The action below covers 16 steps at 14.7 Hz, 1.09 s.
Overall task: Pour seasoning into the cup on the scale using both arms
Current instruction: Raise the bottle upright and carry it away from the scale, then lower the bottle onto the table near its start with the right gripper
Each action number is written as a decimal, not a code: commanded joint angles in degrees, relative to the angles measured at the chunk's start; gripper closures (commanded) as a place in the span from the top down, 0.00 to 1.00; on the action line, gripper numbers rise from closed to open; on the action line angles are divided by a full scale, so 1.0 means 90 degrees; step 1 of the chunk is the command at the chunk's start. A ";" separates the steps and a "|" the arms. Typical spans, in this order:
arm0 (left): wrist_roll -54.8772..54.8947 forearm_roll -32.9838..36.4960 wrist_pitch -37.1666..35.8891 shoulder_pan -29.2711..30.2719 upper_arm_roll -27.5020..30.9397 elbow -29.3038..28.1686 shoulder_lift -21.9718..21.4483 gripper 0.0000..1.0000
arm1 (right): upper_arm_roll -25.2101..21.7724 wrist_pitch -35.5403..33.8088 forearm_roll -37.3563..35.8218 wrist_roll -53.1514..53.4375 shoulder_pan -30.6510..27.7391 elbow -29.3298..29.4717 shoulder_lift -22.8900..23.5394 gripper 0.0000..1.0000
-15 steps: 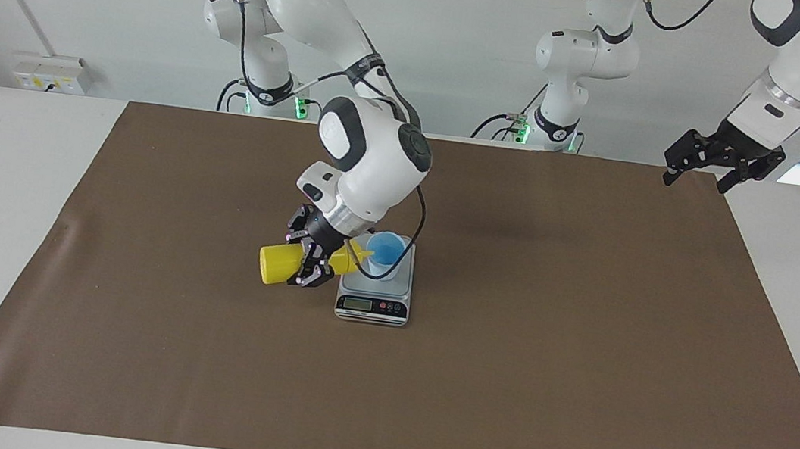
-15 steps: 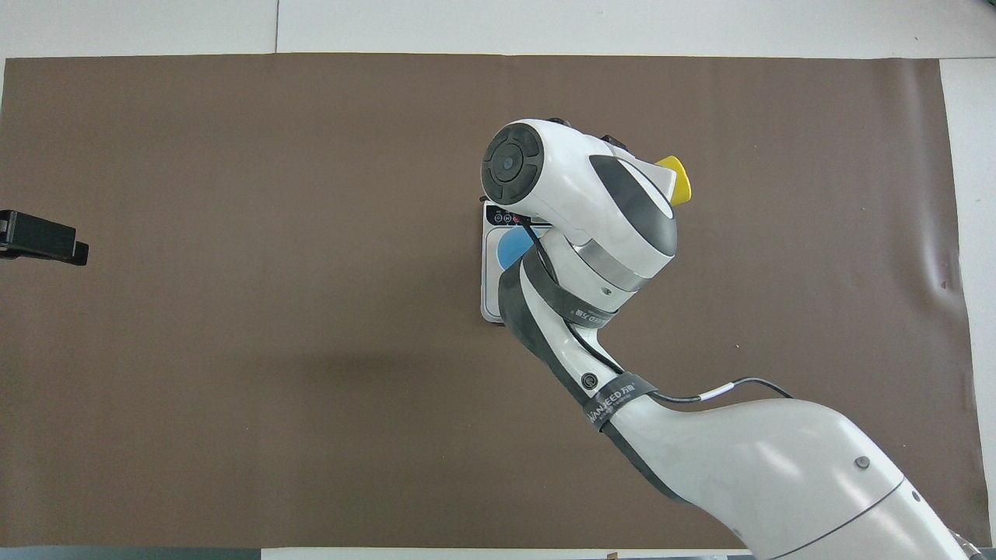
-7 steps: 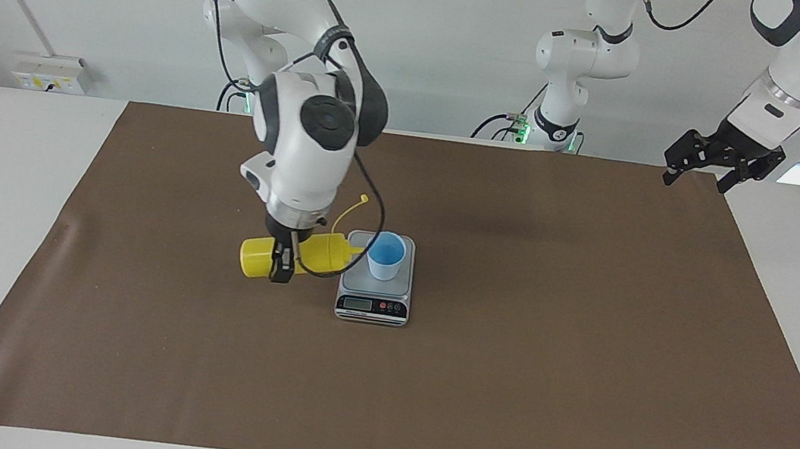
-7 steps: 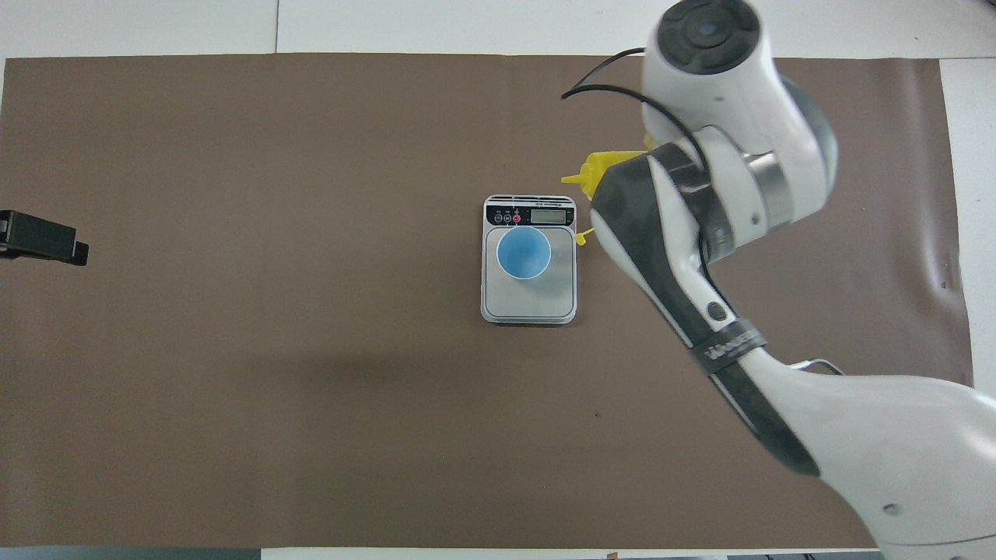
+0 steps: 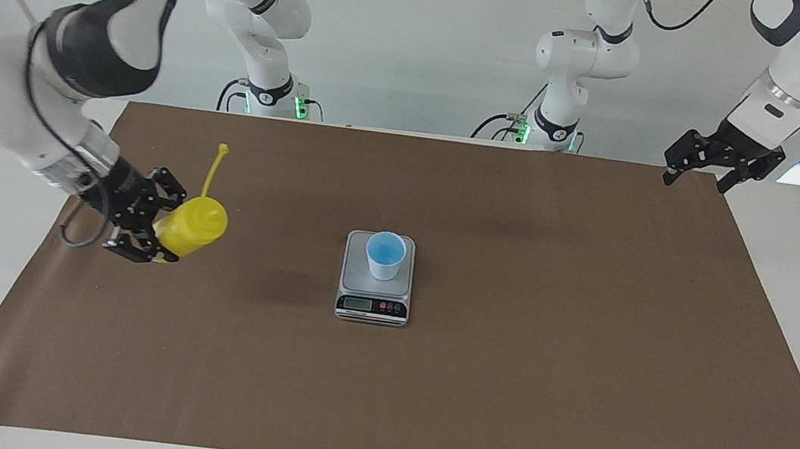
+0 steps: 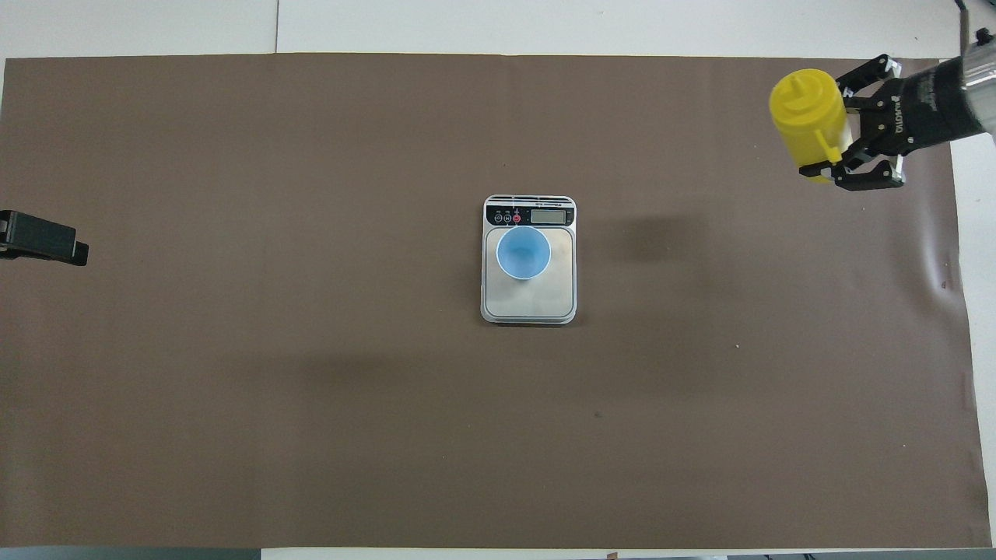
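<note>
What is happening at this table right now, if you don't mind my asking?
The right gripper holds the yellow bottle in the air over the brown mat, at the right arm's end of the table, away from the scale. The blue cup stands upright on the scale at mid-table. The left gripper waits, jaws open, over the mat at the left arm's end.

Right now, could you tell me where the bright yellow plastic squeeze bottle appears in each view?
Facing view: the bright yellow plastic squeeze bottle is at mid-left, held in the right gripper.
Overhead view: it is at the upper right corner.
Shared landmark: the silver-grey kitchen scale at centre.
</note>
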 commanded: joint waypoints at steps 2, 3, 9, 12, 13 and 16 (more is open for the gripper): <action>0.0074 -0.0078 -0.0059 0.0061 -0.0007 -0.0092 -0.0096 1.00 | 0.0112 0.0709 0.1862 -0.2059 -0.0958 -0.2655 -0.1230 0.00; 0.0074 -0.0078 -0.0059 0.0061 -0.0007 -0.0092 -0.0096 1.00 | 0.0103 0.0769 0.2302 -0.2344 -0.1076 -0.3086 -0.1329 0.00; 0.0074 -0.0078 -0.0059 0.0061 -0.0007 -0.0092 -0.0096 1.00 | 0.0112 0.0203 0.3673 -0.4211 -0.1916 -0.4125 -0.0530 0.00; 0.0074 -0.0078 -0.0059 0.0061 -0.0007 -0.0092 -0.0096 1.00 | 0.0112 0.0291 0.3722 -0.4670 -0.1888 -0.4155 -0.0257 0.00; 0.0074 -0.0068 -0.0059 0.0061 -0.0007 -0.0092 -0.0096 1.00 | 0.0112 0.0359 0.3790 -0.4788 -0.1888 -0.4165 -0.0189 0.00; 0.0074 -0.0078 -0.0059 0.0061 -0.0007 -0.0092 -0.0096 1.00 | 0.0112 0.0408 0.3927 -0.5129 -0.1859 -0.4184 0.0026 0.00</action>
